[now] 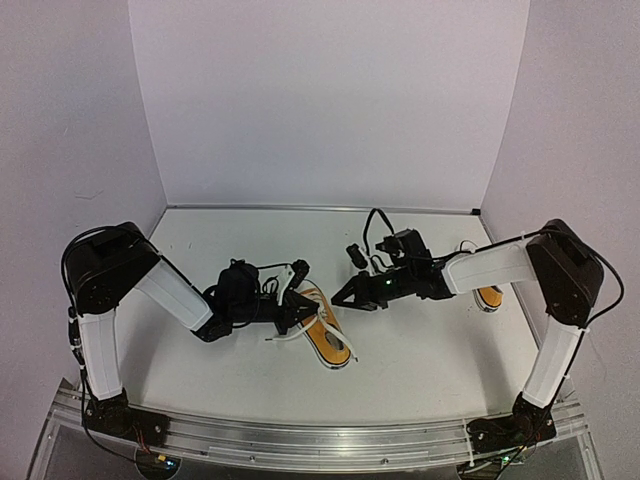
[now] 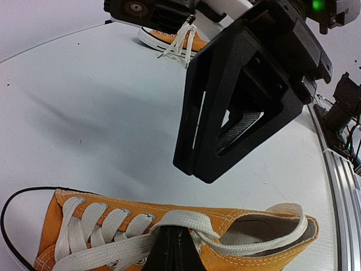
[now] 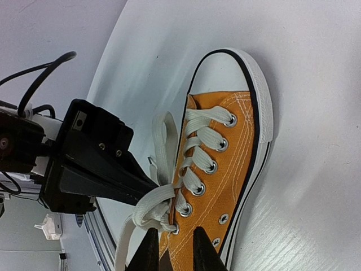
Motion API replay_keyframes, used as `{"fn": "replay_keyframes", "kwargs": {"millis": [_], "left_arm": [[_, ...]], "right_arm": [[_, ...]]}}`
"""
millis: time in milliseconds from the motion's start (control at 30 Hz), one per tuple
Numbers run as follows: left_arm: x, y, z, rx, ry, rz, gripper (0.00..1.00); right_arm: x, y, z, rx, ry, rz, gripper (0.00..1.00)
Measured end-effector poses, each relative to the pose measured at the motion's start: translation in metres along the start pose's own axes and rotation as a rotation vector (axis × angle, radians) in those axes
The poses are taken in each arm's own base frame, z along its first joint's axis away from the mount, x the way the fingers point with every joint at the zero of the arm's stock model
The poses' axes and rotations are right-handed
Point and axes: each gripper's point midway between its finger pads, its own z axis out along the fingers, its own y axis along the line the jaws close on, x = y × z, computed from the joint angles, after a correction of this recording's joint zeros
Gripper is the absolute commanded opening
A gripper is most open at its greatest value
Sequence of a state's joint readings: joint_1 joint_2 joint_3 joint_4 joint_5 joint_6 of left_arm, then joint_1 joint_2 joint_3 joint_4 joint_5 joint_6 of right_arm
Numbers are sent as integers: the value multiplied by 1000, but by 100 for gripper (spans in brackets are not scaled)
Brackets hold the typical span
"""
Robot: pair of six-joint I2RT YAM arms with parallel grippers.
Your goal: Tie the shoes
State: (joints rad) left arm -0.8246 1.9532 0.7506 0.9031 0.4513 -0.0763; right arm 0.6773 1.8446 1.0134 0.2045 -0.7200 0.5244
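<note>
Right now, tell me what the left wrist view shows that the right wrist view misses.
Only left wrist: the second shoe far across the table, the right gripper from outside, the heel opening of the near shoe. Only right wrist: that shoe's whole white toe cap, and the left gripper from outside, pinching a lace. Both: the near shoe's orange upper and white laces.

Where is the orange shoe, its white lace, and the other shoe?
orange shoe (image 3: 240, 141), right wrist view, on its orange side.
white lace (image 3: 206, 117), right wrist view, on the top crossing.
other shoe (image 2: 161, 35), left wrist view, on its orange side.
</note>
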Motion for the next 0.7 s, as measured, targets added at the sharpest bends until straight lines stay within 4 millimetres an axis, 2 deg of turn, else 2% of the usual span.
{"fn": "replay_keyframes", "kwargs": {"millis": [367, 700], "left_arm": [[3, -1, 2, 18, 2, -2, 0], [4, -1, 5, 28, 3, -2, 0]], "right_arm": [[18, -4, 16, -2, 53, -1, 14], [13, 2, 17, -14, 47, -21, 18]]}}
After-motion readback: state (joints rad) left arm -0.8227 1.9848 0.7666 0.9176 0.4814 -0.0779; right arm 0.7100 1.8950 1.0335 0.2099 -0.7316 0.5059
